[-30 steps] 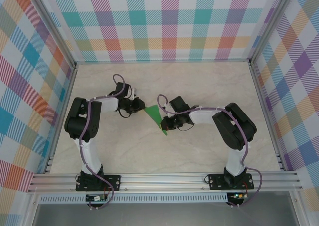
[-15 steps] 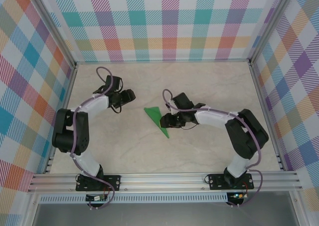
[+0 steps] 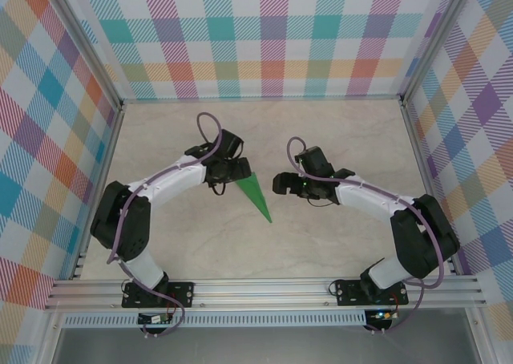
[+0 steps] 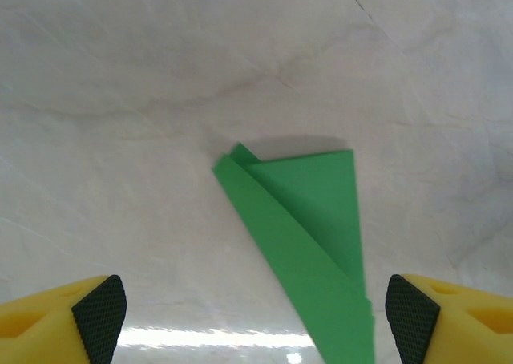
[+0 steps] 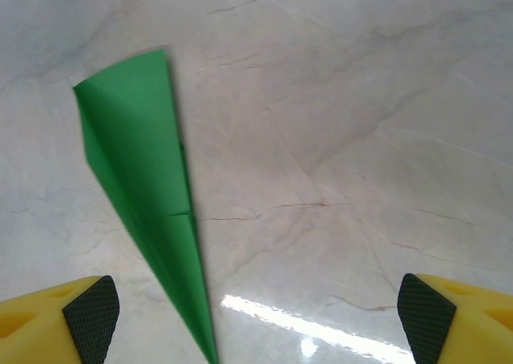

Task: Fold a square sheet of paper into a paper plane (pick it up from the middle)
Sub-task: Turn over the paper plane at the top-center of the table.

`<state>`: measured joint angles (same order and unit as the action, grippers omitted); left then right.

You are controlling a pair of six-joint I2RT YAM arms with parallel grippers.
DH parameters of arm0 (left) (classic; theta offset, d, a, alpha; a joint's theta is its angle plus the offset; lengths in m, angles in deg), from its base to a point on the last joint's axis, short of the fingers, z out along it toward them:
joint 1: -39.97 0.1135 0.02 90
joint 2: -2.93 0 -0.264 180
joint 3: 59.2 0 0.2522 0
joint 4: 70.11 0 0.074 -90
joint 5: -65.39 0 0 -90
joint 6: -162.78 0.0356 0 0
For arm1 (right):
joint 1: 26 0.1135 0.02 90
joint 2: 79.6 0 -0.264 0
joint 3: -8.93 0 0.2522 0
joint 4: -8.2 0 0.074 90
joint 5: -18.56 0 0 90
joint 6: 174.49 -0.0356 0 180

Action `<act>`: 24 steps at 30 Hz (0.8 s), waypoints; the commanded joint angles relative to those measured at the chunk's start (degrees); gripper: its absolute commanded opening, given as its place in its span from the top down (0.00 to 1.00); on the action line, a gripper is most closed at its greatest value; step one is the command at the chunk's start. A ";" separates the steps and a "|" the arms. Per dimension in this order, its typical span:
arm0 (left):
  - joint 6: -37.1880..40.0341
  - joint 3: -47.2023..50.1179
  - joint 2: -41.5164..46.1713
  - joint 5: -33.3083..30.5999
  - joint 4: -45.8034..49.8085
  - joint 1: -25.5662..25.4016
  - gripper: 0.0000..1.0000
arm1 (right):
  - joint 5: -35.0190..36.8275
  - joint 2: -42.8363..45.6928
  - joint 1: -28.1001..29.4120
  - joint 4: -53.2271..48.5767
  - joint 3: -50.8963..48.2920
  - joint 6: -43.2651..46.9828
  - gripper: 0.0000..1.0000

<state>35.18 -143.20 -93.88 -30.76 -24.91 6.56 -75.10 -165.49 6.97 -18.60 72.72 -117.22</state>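
The bright green paper (image 3: 256, 196) lies on the marble table as a slim pointed dart, wide end at the back, tip toward the near edge. My left gripper (image 3: 240, 171) stands open at the wide end, just left of it. In the left wrist view the green paper (image 4: 309, 228) runs down between the open fingers (image 4: 100, 316), close to the right one, with one flap slightly raised. My right gripper (image 3: 279, 184) is open a little to the right of the paper, apart from it. In the right wrist view the green paper (image 5: 144, 188) lies near the left fingertip (image 5: 90, 316).
The pale marble tabletop (image 3: 337, 139) is enclosed by checked walls with aluminium rails (image 3: 264, 288) along the near edge. Both arms reach in toward the middle, their purple cables looping above them.
The left gripper rose at the paper's wide end. The right gripper drew off the paper to the right. The paper now looks narrower than before.
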 commanded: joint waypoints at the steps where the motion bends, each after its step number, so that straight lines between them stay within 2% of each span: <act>1: -6.69 -2.35 -3.18 -2.22 3.72 -3.02 0.14 | 2.58 0.37 -0.57 -0.87 -0.91 -1.72 0.07; 8: -9.73 -10.49 -12.61 -2.15 9.42 -7.08 0.19 | 3.02 -0.07 -1.15 -1.46 -1.15 -2.00 0.08; 12: -11.01 -10.74 -13.09 -2.77 10.56 -7.64 0.34 | 3.22 -0.15 -1.37 -1.93 -1.15 -1.99 0.07; 15: -11.08 -9.79 -12.27 -2.56 10.27 -7.59 0.60 | 3.27 -0.33 -1.46 -2.04 -1.09 -2.07 0.08; 16: -11.30 -9.27 -11.93 -2.51 10.09 -7.62 0.65 | 3.25 -0.42 -1.51 -2.17 -1.06 -2.06 0.08; 22: -11.87 -7.50 -10.50 -2.79 9.69 -7.61 0.75 | 3.05 -0.66 -1.57 -2.30 -0.89 -2.41 0.08; 24: -12.04 -7.04 -10.09 -2.79 9.30 -7.64 0.81 | 2.94 -0.77 -1.53 -2.36 -0.80 -2.42 0.08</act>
<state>23.79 -151.44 -107.13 -32.64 -17.23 -0.46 -72.43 -165.60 5.70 -20.10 72.12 -118.62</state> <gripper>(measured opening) 0.211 0.920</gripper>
